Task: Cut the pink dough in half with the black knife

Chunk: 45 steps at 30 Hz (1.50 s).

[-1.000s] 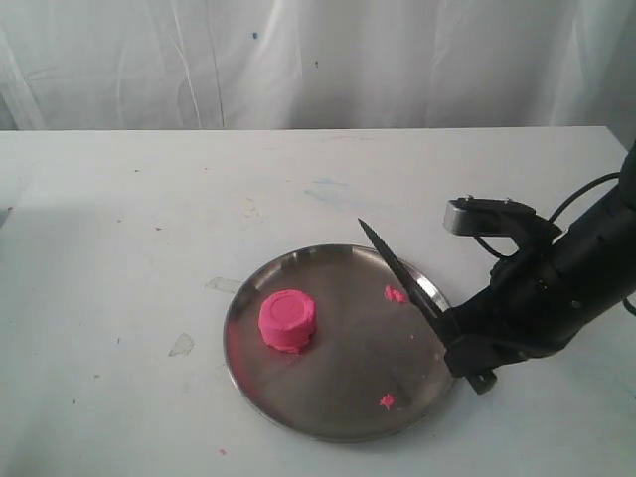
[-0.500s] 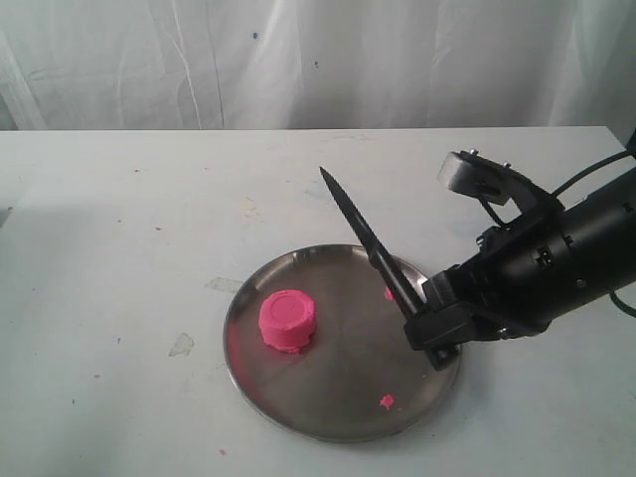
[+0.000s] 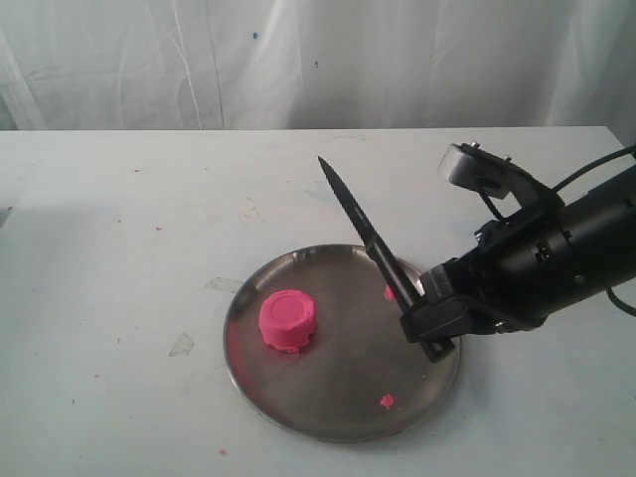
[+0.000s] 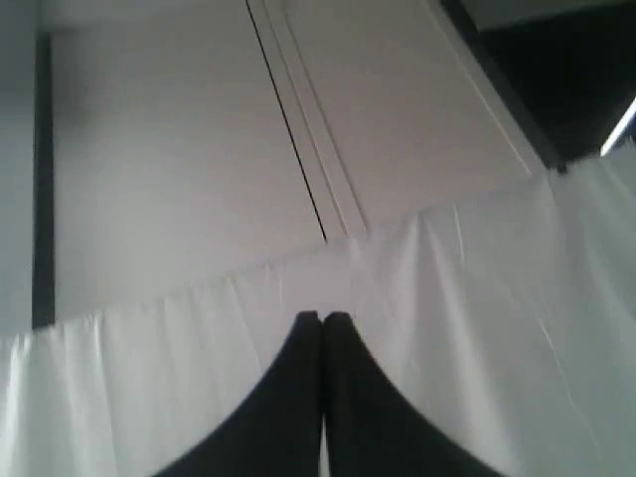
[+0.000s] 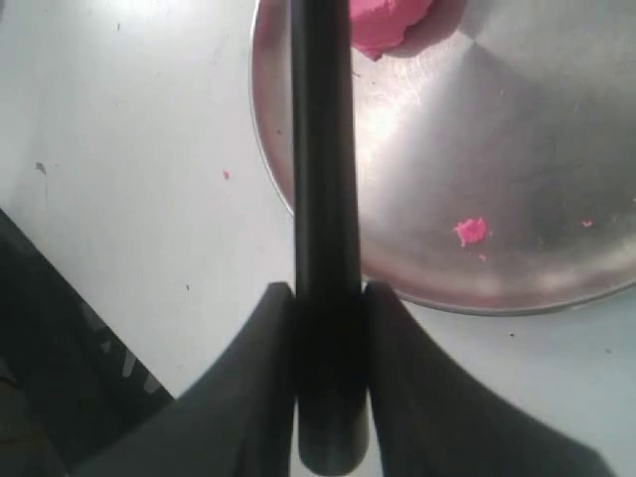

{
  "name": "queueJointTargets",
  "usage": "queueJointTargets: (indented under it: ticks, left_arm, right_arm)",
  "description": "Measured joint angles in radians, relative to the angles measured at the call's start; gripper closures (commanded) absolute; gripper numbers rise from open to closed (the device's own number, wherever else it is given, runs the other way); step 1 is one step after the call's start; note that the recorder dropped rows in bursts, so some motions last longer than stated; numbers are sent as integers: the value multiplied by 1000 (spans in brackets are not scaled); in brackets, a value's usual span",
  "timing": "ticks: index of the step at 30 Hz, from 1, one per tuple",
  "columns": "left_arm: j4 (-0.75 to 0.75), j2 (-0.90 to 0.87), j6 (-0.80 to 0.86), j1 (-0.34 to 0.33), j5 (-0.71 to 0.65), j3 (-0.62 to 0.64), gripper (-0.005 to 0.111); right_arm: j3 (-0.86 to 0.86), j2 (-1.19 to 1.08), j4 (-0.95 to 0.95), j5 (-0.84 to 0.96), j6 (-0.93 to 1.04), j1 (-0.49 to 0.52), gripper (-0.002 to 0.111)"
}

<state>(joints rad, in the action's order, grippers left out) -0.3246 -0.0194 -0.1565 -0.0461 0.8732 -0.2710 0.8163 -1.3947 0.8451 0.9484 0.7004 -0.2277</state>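
The pink dough [image 3: 288, 320] is a short round puck with a ringed top on the left part of the steel plate [image 3: 328, 397]. My right gripper [image 3: 422, 316] is shut on the handle of the black knife [image 3: 360, 229], whose blade slants up and to the far left, lifted over the plate's right side and apart from the dough. In the right wrist view the knife [image 5: 323, 149] runs out between the two fingers of the gripper [image 5: 328, 293], with a bit of the dough [image 5: 388, 25] at the frame's edge. My left gripper [image 4: 323, 318] is shut, holds nothing, and faces a white curtain.
Small pink crumbs [image 3: 394, 293] [image 3: 387, 401] lie on the plate's right side, one showing in the wrist view [image 5: 470, 231]. The plate sits on a white table [image 3: 119, 248] with a white curtain behind. A clear scrap [image 3: 181, 345] lies left of the plate.
The right gripper lifted the knife off the plate's right rim and swung its tip up and leftward, then held nearly still over the last half second. The dough has not moved.
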Motion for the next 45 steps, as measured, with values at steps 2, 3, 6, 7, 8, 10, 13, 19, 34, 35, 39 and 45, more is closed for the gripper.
queueJointTargets:
  ticks: [2,3,6,7,8,10,13,19,34,35,39,45]
  left_arm:
    - [2,-38,-2,0,-23,-98,107]
    - [2,-67,-2,0,-59,-149,107]
    - [0,-179,31,0,-238,-264,107]
    - [0,-232,58,0,-317,-291,107]
    - [-2,-291,87,0,-394,-309,107]
    - [-4,-433,126,0,-517,-318,107]
    - [-4,-657,147,0,-649,-301,107]
    - [-2,-1076,-39,0,-639,-253,107]
    - [-777,-1412,-746,231,-138,-338,107]
    - [-797,-1421,-752,255,-206,-353,107]
    - [-827,-1462,-793,317,-598,-431,107]
    - [-786,-1497,-693,356,-1157,-534,107]
  right_arm:
    - [0,0,2,-9,0,2,108]
    - [0,0,2,-16,0,2,108]
    - [0,0,2,-31,0,2,108]
    - [0,0,2,-34,0,2,108]
    - [0,0,2,-38,0,2,108]
    - [0,0,2,-43,0,2,108]
    - [0,0,2,-45,0,2,108]
    - [0,0,-13,-45,0,2,108]
    - [0,0,-10,-52,0,2,108]
    - [0,0,-10,-54,0,2,108]
    - [0,0,-10,-56,0,2,108]
    - [0,0,-15,-66,0,2,108]
